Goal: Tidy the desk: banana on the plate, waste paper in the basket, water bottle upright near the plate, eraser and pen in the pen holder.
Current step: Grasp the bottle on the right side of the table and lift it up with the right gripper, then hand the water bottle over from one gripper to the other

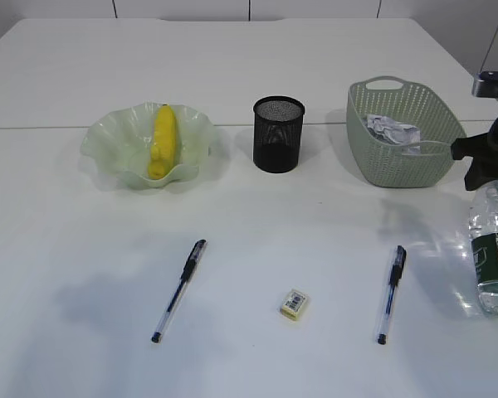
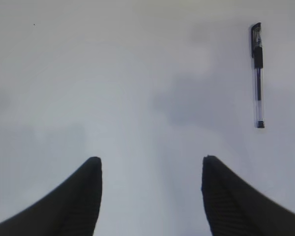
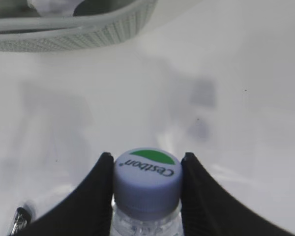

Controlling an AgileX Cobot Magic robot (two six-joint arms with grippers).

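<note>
The banana [image 1: 163, 139] lies on the pale green wavy plate [image 1: 108, 137]. Crumpled waste paper [image 1: 392, 131] sits in the green basket [image 1: 373, 157]. The water bottle [image 1: 495, 253] is held tilted at the right table edge, far from the plate. My right gripper [image 1: 491, 178] is shut on the bottle's cap [image 3: 146, 177]. Two pens lie on the table, one at the left [image 1: 179, 289] and one at the right [image 1: 391, 292], with the eraser [image 1: 294, 303] between them. The black mesh pen holder [image 1: 278, 134] stands in the middle. My left gripper [image 2: 150, 164] is open and empty above bare table, with a pen [image 2: 257, 73] ahead to its right.
The basket's rim [image 3: 88, 34] with paper inside fills the top of the right wrist view. A pen's end [image 3: 19, 219] shows at that view's lower left. The left arm is out of the exterior view; only its shadow falls on the table at the left.
</note>
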